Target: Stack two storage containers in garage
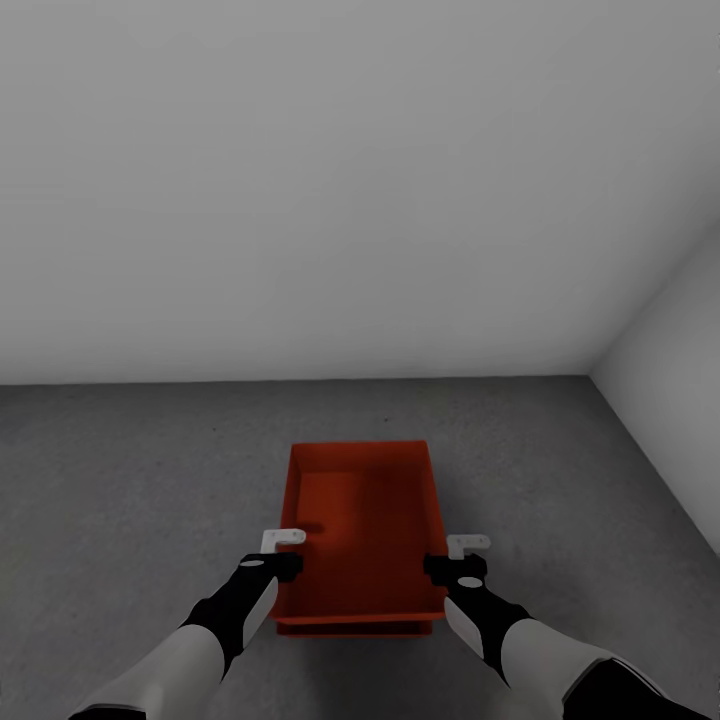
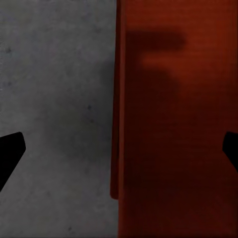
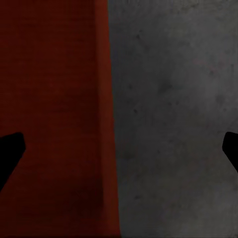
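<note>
Fingers of left gripper (image 1: 284,540) and right gripper (image 1: 468,545) spread apart, straddling container (image 1: 365,530) side walls, lower centre; bin rests on other bin, pos. suits release.

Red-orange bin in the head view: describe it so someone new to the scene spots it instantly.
Start at the plain white wall and drop to the dark grey speckled concrete floor below it. The red-orange rectangular plastic bin sits there on another red bin, open top up, between the left gripper and the right gripper, whose jaws are open over its two long walls. The two are the only coloured things among grey and white.
</note>
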{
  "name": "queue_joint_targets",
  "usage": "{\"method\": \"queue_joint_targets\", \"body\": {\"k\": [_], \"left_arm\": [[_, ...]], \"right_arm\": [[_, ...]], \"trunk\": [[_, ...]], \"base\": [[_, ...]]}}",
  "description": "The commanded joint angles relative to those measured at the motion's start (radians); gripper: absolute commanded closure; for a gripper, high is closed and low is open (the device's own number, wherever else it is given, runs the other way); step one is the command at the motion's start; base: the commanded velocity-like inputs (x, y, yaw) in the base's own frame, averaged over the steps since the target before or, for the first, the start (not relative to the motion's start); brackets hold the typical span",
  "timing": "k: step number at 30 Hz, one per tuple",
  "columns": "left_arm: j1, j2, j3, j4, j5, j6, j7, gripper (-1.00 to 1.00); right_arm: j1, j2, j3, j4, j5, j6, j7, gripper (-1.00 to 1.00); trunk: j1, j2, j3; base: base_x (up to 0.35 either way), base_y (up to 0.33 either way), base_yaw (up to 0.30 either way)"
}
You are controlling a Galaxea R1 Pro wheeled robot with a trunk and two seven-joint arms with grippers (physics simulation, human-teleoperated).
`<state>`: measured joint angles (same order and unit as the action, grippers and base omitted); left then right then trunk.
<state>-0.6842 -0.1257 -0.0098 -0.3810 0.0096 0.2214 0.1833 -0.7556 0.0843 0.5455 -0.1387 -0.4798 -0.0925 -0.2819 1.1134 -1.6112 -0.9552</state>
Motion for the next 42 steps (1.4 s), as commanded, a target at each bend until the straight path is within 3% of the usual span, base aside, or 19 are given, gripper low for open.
{"method": "queue_joint_targets", "body": {"k": [1, 42], "left_arm": [[0.000, 0.000, -0.001, -0.002, 0.001, 0.006, 0.004, -1.00], [0.000, 0.000, -0.001, -0.001, 0.001, 0.006, 0.004, -1.00]], "right_arm": [[-0.001, 0.000, 0.008, 0.001, -0.011, -0.004, -0.003, -1.00], [-0.001, 0.000, 0.008, 0.001, -0.011, -0.006, -0.003, -1.00]], "trunk": [[-0.004, 0.007, 0.003], [-0.161, 0.294, 0.131]], "base": [[0.000, 0.000, 0.000], [0.000, 0.000, 0.000]]}}
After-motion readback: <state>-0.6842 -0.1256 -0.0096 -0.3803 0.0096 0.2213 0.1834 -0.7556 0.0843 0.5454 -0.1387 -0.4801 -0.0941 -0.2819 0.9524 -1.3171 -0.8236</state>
